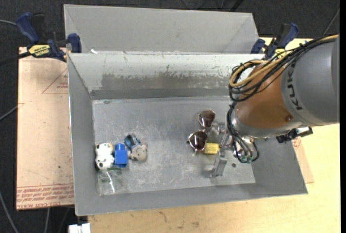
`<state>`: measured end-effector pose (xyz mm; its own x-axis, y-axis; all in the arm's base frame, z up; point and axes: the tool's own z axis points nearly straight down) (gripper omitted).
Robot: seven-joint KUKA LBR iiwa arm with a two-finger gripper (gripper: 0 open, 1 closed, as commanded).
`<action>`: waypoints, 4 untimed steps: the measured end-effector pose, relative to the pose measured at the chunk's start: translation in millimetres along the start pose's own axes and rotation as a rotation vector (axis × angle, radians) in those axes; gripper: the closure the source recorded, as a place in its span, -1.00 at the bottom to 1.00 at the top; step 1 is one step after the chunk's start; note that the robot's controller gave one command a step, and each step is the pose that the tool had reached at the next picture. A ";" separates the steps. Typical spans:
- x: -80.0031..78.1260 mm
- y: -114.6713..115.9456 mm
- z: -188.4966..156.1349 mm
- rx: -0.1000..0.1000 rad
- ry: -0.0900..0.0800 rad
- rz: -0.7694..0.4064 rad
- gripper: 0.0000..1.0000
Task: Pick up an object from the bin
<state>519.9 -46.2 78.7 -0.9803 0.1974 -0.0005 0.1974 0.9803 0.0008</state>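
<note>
Claw is down inside the bin, over the right half of the floor and towards the front wall. Arm comes in over the right wall. Its orange wrist cover and cable loops sit above the claw and hide the claw's upper part. From this angle I can't tell whether the claw is apart or together, or whether it has hold of anything.

Nearest thing is a pair of sunglasses with brownish-red lenses, lying on the bin floor just left of the claw. One lens lies further back, the other nearer the front. The claw tip is a little in front of and to the right of the front lens. A small yellow piece sits between the front lens and the claw, touching the lens. Can't tell if it belongs to the glasses or if it touches the claw.

The other things are a small group at the front-left of the floor, well apart from the claw:
- white toy with dark spots
- blue block, touching the toy on its right
- small beige figure, just beside the block
- small blue bit, just behind the block and the figure
- clear plastic piece, in front of the white toy near the front-left corner
</note>
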 end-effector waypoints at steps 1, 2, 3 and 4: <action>-10.5 6.7 8.4 0.000 -0.003 0.015 1.00; -10.5 6.7 8.4 0.000 -0.003 0.015 1.00; -9.2 6.6 4.4 0.000 0.002 0.015 1.00; -8.9 6.6 -9.5 0.000 0.003 0.015 1.00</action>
<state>529.9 -41.5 88.3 -0.9773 0.2120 0.0020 0.2120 0.9773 0.0007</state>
